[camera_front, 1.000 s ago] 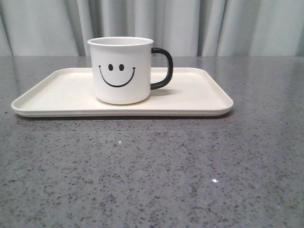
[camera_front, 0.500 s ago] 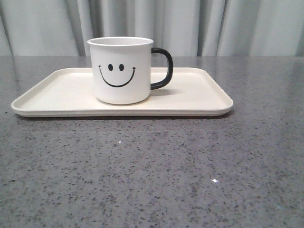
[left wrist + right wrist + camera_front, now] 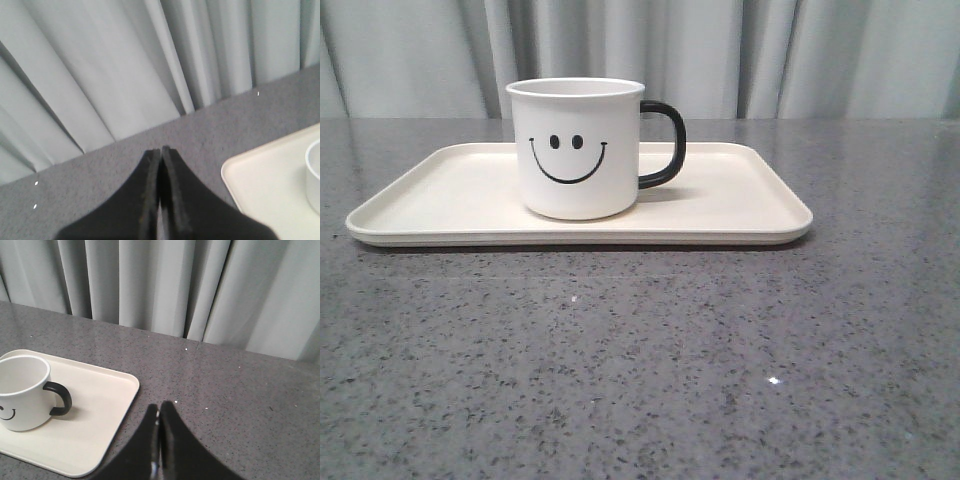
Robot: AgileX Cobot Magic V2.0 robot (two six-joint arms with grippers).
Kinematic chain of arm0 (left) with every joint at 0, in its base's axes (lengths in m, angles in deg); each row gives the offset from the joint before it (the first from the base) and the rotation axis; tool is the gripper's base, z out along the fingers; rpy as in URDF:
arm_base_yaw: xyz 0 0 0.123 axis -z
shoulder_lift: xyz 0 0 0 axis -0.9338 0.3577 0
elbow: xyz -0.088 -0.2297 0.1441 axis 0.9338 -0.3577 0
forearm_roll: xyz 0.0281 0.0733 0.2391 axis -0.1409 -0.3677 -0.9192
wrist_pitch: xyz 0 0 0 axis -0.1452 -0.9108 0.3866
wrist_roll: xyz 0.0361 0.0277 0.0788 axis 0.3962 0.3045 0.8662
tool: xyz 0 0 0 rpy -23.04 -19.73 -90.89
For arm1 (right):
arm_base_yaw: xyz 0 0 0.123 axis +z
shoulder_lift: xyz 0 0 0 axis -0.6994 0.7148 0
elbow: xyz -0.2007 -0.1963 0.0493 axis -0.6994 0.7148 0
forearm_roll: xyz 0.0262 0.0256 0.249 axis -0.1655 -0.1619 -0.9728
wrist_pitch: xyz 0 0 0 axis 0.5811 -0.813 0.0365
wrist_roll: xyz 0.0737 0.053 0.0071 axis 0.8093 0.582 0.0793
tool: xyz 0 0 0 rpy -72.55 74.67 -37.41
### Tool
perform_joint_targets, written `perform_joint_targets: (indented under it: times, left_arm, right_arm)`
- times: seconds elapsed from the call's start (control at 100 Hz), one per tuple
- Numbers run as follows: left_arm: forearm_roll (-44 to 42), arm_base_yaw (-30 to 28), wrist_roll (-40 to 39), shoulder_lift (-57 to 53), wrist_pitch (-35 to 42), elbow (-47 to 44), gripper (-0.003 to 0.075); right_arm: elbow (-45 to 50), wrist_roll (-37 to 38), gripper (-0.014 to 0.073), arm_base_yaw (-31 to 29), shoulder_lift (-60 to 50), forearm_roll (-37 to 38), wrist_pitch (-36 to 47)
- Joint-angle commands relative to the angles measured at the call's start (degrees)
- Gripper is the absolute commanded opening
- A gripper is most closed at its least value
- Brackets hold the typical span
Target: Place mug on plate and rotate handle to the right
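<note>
The white mug [image 3: 576,150] with a black smiley face stands upright on the cream plate [image 3: 740,210], a little left of its middle. Its black handle [image 3: 665,145] points right. No gripper shows in the front view. In the right wrist view the mug [image 3: 22,392], its handle [image 3: 61,397] and the plate [image 3: 100,425] lie off to one side of my shut, empty right gripper [image 3: 159,407], apart from it. In the left wrist view my left gripper [image 3: 160,150] is shut and empty over bare table, with a plate corner [image 3: 260,185] and the mug's rim [image 3: 314,175] beside it.
The grey speckled table [image 3: 640,360] stretches in front of and around the plate. A pale curtain [image 3: 720,50] hangs along the table's far edge.
The mug and plate sit a couple of pixels further right in the front view; nothing else has visibly changed.
</note>
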Motion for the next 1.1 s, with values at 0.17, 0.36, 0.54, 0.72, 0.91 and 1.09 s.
perform_joint_targets:
  times: [0.17, 0.36, 0.54, 0.72, 0.91, 1.09]
  left_arm:
    - [6.62, -10.85, -0.56, -14.93, 38.84, -27.06, -0.002]
    - [12.64, -13.1, -0.56, -25.31, 47.06, -43.74, -0.002]
    - [15.64, -15.74, -0.56, -33.4, 46.95, -53.64, -0.002]
    - [15.64, -19.12, -0.56, -38.46, 47.37, -58.49, -0.002]
    - [16.09, -21.95, -0.56, -39.34, 47.75, -61.14, -0.002]
    - [16.09, -21.92, -0.56, -41.73, 50.01, -64.48, -0.002]
  right_arm:
    - [-1.28, -0.63, -0.0111, -0.31, 0.08, -2.34, 2.85]
    - [-1.28, -0.63, -0.0111, -0.31, 0.08, -2.34, 2.85]
    - [-1.28, -0.63, -0.0111, -0.31, 0.08, -2.34, 2.85]
    - [-1.28, -0.63, -0.0111, -0.31, 0.08, -2.34, 2.85]
    - [-1.28, -0.63, -0.0111, -0.31, 0.08, -2.34, 2.85]
    - [-1.28, -0.63, -0.0111, -0.31, 0.08, -2.34, 2.85]
